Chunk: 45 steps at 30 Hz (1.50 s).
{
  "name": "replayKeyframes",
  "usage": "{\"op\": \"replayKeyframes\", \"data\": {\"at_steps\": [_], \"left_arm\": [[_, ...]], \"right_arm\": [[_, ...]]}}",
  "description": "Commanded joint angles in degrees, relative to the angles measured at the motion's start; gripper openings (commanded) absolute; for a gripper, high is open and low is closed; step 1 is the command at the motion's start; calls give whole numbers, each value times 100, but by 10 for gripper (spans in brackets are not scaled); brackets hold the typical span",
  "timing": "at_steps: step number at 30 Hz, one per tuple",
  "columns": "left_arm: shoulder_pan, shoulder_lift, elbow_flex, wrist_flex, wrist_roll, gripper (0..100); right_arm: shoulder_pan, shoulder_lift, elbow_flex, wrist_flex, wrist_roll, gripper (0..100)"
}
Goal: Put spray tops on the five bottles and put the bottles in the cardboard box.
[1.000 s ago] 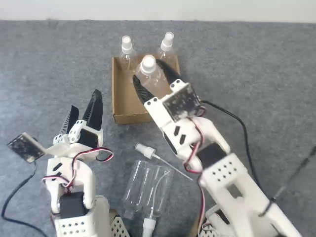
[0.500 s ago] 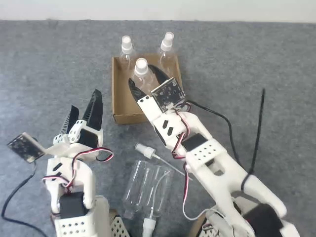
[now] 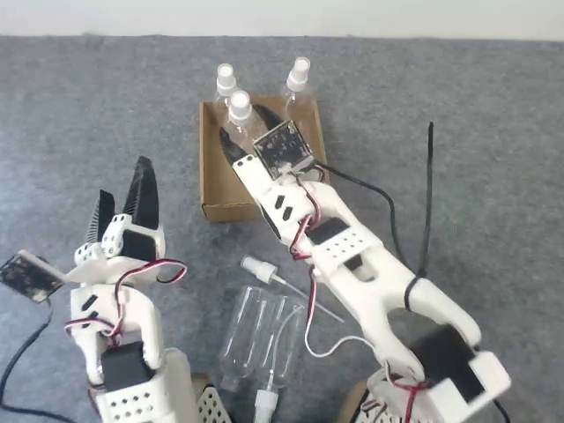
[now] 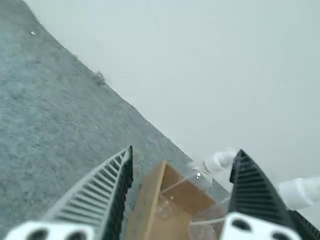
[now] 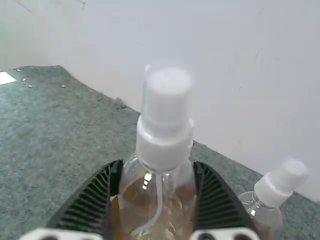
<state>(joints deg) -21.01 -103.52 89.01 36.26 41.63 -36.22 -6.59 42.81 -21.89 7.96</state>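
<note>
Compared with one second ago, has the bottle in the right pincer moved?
Yes. The held bottle moved left over the cardboard box, nearer its far left corner.

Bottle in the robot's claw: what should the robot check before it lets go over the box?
1. Grip: the right gripper is shut on the spray bottle. Ok.
2. Spray top is seated on that bottle. Ok.
3. In the high view the bottle is above the cardboard box, not outside it. Ok.
4. Bottle's base is resting on the box floor. Cannot tell, as the arm hides it.
5. There is room next to the two capped bottles at the far side, where bare floor shows nearer. Ok.
6. The left gripper is open and well away from the box. Ok.
</note>
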Motion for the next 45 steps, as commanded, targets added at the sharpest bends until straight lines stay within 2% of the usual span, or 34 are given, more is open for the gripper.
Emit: {"op": "replayKeyframes", "data": {"at_steps": [1, 15, 37, 42, 45], "left_arm": [[-114, -79, -57, -237, 62, 297], [-466, -79, -92, -255, 53, 297], [-431, -79, -92, -255, 44, 297], [-431, -79, -127, -255, 44, 297], [-431, -79, -127, -255, 44, 297]], "right_arm": [[-119, 101, -659, 22, -88, 6], [-215, 1121, -1310, -31, -88, 6], [-312, 2589, -2409, -31, -123, 6], [-303, 2598, -2418, -31, -809, 6], [-295, 2607, -2418, -31, -686, 6]]}}
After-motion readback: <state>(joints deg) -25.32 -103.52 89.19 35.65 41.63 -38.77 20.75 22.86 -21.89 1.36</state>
